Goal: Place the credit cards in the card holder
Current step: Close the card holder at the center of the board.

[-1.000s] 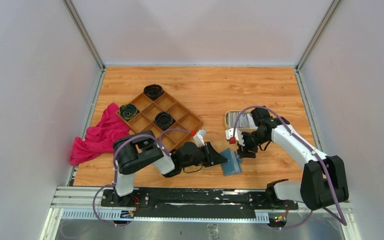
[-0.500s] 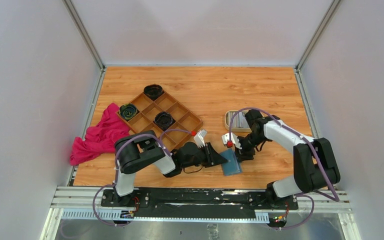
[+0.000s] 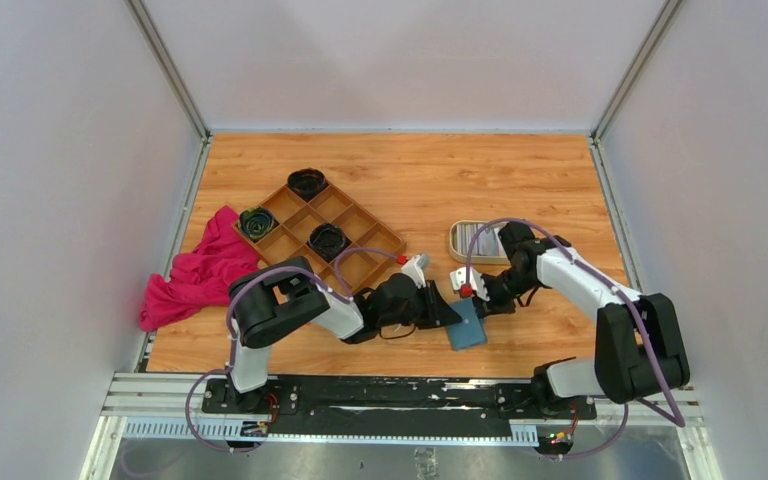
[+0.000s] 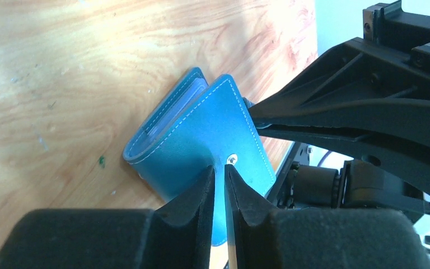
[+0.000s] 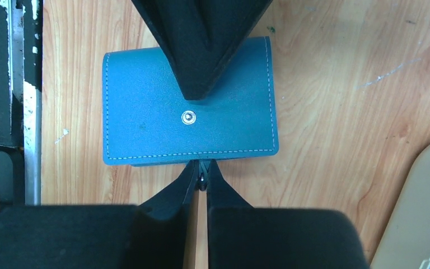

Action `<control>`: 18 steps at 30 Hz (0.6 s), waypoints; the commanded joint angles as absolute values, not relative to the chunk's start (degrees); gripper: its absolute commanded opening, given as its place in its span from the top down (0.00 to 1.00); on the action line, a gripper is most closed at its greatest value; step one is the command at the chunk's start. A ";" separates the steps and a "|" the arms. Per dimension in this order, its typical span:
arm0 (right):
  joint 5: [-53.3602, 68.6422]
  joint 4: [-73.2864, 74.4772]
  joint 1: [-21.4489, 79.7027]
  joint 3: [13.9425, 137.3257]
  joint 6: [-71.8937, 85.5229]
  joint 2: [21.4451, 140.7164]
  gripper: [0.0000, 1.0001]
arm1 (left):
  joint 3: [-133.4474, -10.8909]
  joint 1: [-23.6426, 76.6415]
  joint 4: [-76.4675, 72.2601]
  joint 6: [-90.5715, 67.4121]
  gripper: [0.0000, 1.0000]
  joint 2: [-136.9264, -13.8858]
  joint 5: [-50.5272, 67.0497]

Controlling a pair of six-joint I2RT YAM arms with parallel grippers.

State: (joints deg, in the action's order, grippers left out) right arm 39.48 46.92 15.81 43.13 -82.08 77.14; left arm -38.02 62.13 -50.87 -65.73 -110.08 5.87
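I find the wallet (image 5: 145, 112) on the table (image 3: 410, 180) near its front edge, between the two arms, with the snap flap raised off the body. The left gripper (image 4: 219, 172) is nearly closed and rests on the flap's face just beside the snap. The right gripper (image 5: 201, 170) is drawn to a slit on the flap's edge. A second ago it stood wider apart next to the wallet, and it has since closed. The left arm has reached slightly further right. The cards (image 3: 474, 237) remain in the cream tray.
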 commanded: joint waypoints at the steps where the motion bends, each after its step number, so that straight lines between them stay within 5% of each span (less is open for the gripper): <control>1: 41.86 48.70 12.96 42.43 -83.32 76.77 1.00 | -41.53 62.44 -40.90 -60.91 0.83 -110.58 4.01; 12: 48.55 52.91 9.14 41.41 -92.88 73.56 0.90 | -43.88 62.48 -38.14 -60.03 0.84 -114.65 4.51; 18: 55.04 57.13 9.77 42.78 -93.67 72.81 0.57 | -44.74 62.47 -38.22 -59.87 0.84 -114.93 5.37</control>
